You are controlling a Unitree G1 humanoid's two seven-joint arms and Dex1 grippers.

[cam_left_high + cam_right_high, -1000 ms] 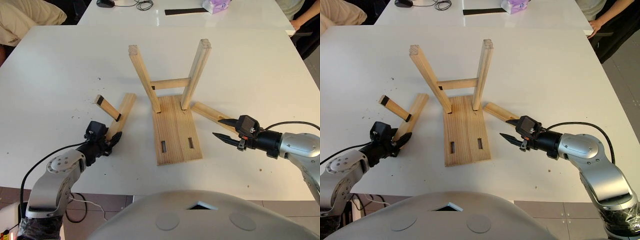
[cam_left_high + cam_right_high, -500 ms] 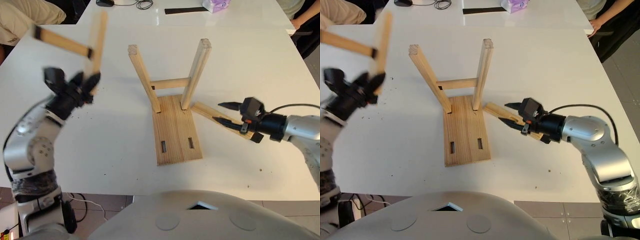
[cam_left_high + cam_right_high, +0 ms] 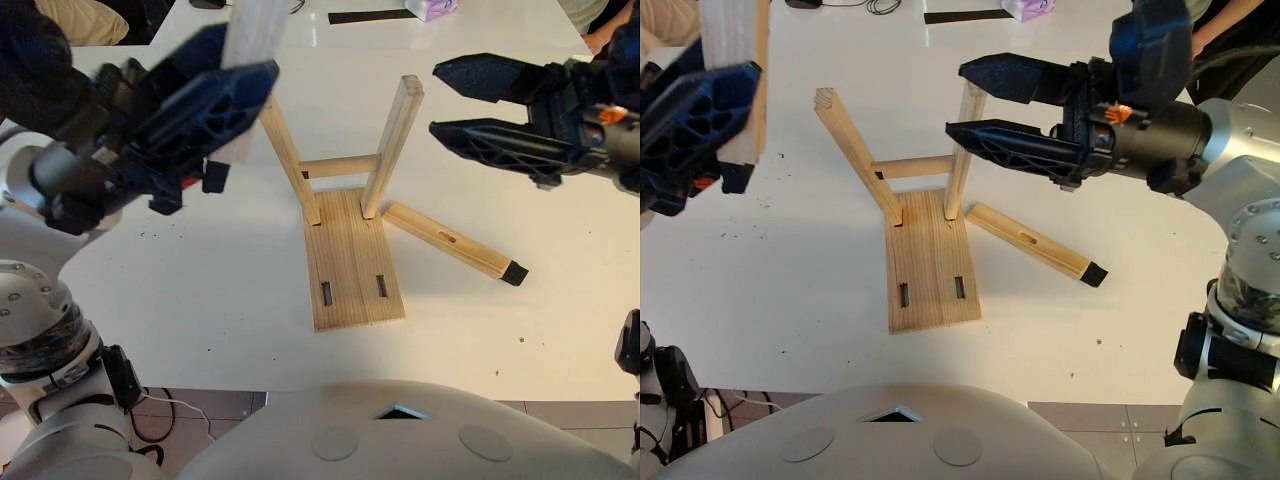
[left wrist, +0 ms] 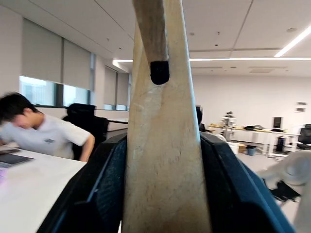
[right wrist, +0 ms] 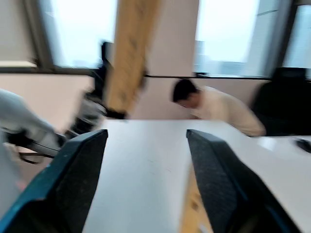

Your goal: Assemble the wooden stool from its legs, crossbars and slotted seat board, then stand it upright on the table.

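Left gripper (image 4: pixel 163 141) clamped on a pale wooden leg (image 4: pixel 165 184), dark fingers (image 4: pixel 107 189) pressed against two opposite sides. Black-tipped crossbar (image 4: pixel 151 34) jutting from that held leg. Both raised high, left of the seat board (image 3: pixel 350 262).

Right gripper (image 3: pixel 955 100) spread wide and empty, raised to the right of the board.

Seat board lying flat on the white table (image 3: pixel 150 270), smooth light wood, two small rectangular slots near its close end. Two square-cut upright legs (image 3: pixel 285 150) rising from its far end, splayed apart, linked by a joining crossbar (image 3: pixel 340 167). Just right of the board, a loose leg (image 3: pixel 445 240) lying flat, black cap on its outer end.
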